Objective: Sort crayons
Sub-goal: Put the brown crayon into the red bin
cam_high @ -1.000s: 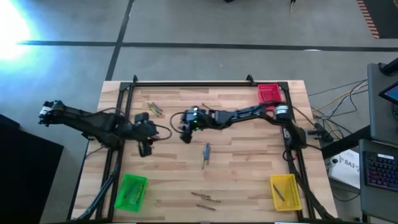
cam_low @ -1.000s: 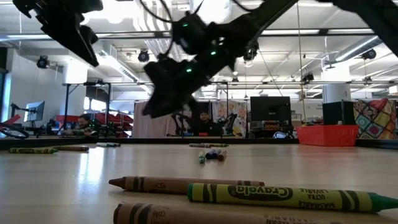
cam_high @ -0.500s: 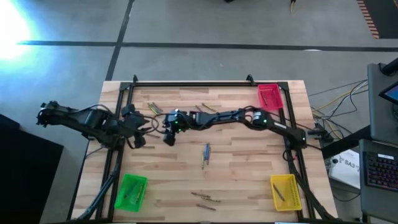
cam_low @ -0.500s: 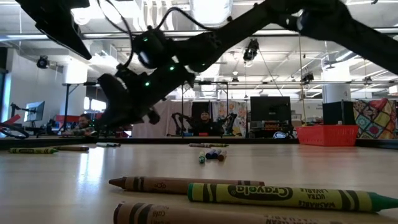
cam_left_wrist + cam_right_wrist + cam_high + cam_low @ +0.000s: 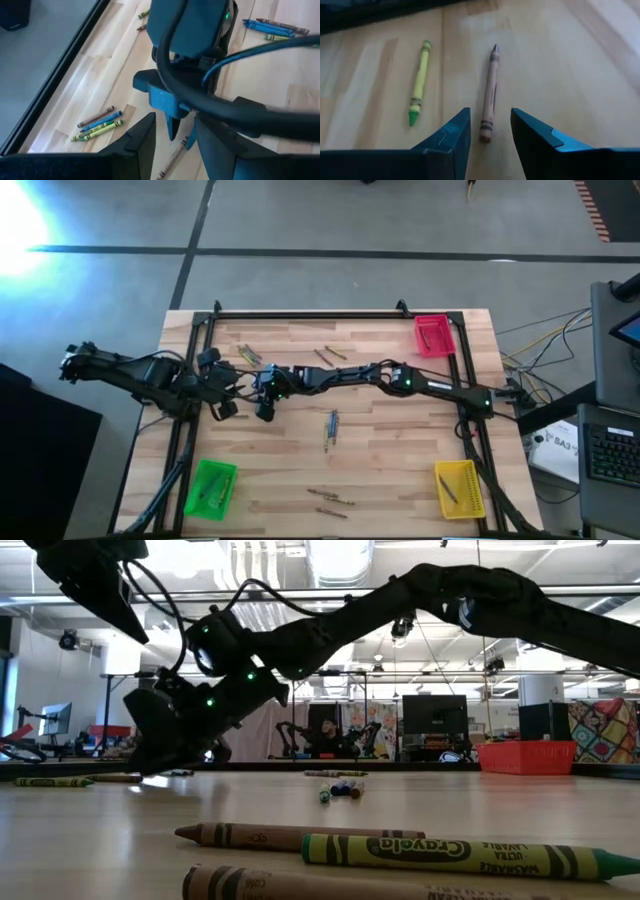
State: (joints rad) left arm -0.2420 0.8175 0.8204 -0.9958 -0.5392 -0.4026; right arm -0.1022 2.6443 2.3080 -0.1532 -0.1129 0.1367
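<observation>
bright glare upper left; foreground crayons (image 5: 420, 850) blurred.

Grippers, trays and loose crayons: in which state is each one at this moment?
right gripper: open, low over the table.
brown crayon: flat on the table, ahead between the open fingers, not gripped.
left gripper: open, empty, close to the right one.
red tray: holds a crayon.
green tray: holds crayons.
yellow tray: holds one crayon.
blue crayons: loose on the table.

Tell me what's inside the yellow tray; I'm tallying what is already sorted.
In the high view, the yellow tray holds one dark crayon lying lengthwise. Nothing covers the tray; the crayon's exact colour is unclear.
</observation>
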